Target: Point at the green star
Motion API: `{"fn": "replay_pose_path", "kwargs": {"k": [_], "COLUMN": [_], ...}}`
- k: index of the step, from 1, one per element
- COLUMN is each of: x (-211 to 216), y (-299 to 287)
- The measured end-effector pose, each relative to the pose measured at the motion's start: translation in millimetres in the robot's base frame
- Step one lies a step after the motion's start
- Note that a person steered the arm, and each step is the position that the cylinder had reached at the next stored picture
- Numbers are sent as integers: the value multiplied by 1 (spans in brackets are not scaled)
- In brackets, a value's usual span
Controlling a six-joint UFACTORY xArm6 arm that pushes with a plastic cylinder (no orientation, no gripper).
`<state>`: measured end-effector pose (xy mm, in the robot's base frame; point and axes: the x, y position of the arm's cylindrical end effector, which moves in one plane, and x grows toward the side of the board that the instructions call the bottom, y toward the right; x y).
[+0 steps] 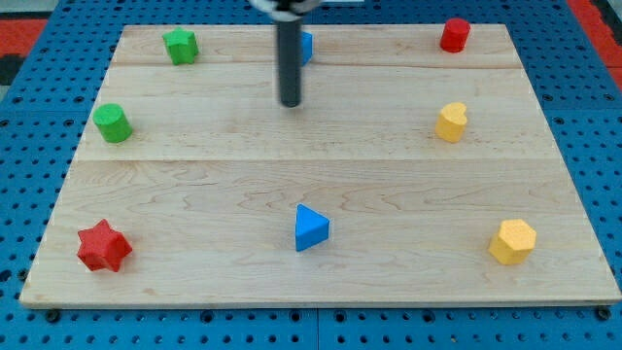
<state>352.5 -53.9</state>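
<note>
Item: rod arm over wooden tabletop (321, 165), pointing job not yet done.

No claw is fitted, so none is in view and no spread or pinch can be reported; places are given from my tip (291, 103) in its stead. Green star (181, 46): well to the view's left of my tip and somewhat toward the view's top, apart from it. Blue block (306, 46): just behind the rod, partly hidden, shape unclear. Green cylinder (113, 123): far left, slightly lower. Red cylinder (454, 35) and yellow block (451, 122): right. Blue triangle (311, 228): below. Red star (103, 246): lower left. Yellow hexagon (512, 241): lower right. Judged remaining: the whole leftward travel to the star.
</note>
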Motion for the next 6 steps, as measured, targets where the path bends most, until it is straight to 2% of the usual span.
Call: {"fn": "replay_pose_path", "kwargs": {"k": [1, 2, 3, 4, 5, 6], "x": [0, -14, -46, -67, -128, -113], "y": [-6, -120, -192, -240, -237, -158]}}
